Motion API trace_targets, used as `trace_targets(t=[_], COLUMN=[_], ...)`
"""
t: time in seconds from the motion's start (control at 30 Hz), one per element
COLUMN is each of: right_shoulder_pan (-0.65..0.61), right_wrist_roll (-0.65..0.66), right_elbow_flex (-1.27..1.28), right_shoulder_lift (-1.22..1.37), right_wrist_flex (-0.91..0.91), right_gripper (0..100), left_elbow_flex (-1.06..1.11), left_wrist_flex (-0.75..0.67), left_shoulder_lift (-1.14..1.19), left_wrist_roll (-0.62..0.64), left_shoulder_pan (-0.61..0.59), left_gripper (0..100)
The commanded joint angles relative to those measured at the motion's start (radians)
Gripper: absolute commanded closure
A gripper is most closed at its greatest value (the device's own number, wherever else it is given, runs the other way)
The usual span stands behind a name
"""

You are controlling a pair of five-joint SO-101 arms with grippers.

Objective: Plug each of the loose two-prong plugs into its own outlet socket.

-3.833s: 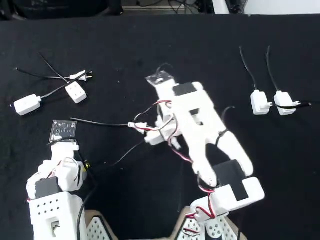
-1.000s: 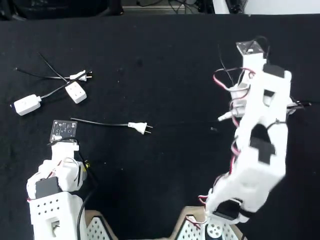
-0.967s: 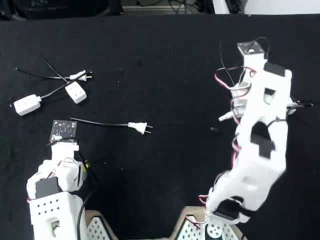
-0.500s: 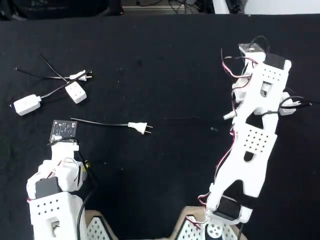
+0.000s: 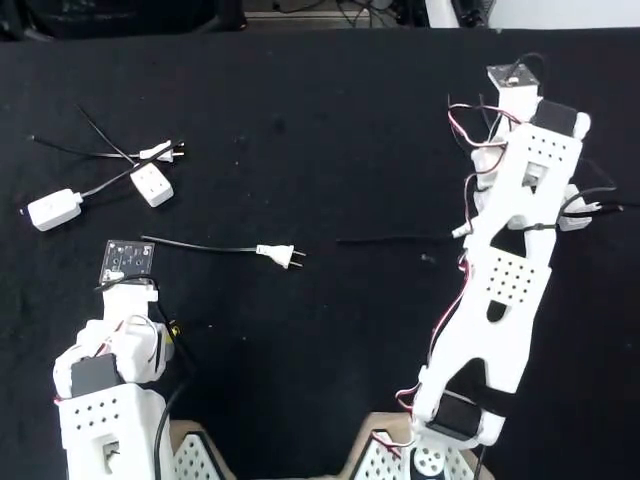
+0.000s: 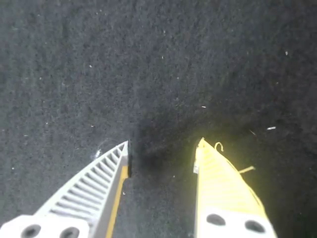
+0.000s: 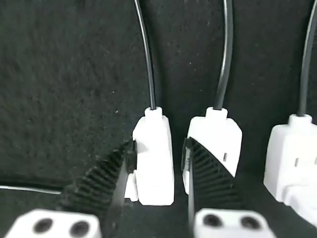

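I'm looking down on a black, cloth-like surface (image 5: 330, 110) with pale lint specks (image 6: 271, 128) scattered over it. Past the surface's far edge I see dark cables (image 5: 365, 12) and a white panel (image 5: 560, 12). At its near edge sits a tan board (image 5: 186, 440).

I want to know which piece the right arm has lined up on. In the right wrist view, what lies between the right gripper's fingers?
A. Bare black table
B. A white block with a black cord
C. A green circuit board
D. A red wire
B: in the right wrist view, the right gripper has one finger on each side of a white block, and a black cord runs from the block's far end.
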Motion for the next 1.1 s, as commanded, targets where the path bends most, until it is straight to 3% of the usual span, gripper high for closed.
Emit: trace_targets(t=[0.0,0.37,0.7,1.07], right_shoulder_pan=[-0.038,-0.295,-0.588,-0.836], right_wrist_roll=[-0.063,-0.091,-0.232,-0.400], right_elbow_flex=[0.088,0.917,1.710,2.160], right_shoulder_lift=[-0.217,-0.923,-1.377,-1.543], right_wrist_flex=[0.037,-0.023,-0.476,-0.914], right_gripper=[86.4,86.4,86.4,86.4], left_elbow_flex=[-0.002,-0.002,0.001,0.001], left_wrist_flex=[0.000,-0.002,-0.003,-0.003], left_shoulder_lift=[-0.008,-0.008,-0.009,-0.009], left_wrist_roll=[-0.008,-0.008,-0.003,-0.003], left_shoulder_pan=[-0.007,-0.010,-0.012,-0.012], left_gripper=[78,78,78,78])
